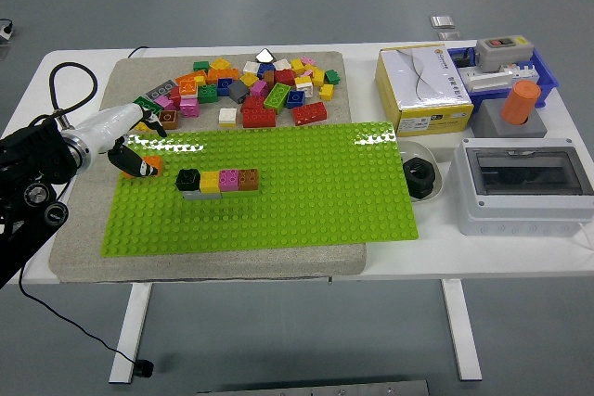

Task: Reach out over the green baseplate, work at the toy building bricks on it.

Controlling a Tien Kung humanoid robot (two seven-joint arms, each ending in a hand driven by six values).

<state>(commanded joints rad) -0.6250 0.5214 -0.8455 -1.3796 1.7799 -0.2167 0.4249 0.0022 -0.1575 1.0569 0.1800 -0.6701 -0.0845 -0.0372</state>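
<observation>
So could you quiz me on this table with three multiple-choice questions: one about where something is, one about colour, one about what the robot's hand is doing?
1. Where is the loose brick pile?
A. beyond the green baseplate
B. in the yellow box
C. on the floor

2. What colour is the left end of the brick row?
A. white
B. black
C. blue

3. The left hand is:
A. gripping the brick row
B. pressing the grey box
C. clear of the brick row

Answers:
1 A, it lies past the baseplate's far edge.
2 B, black starts the row.
3 C, bare studs separate them.
</observation>
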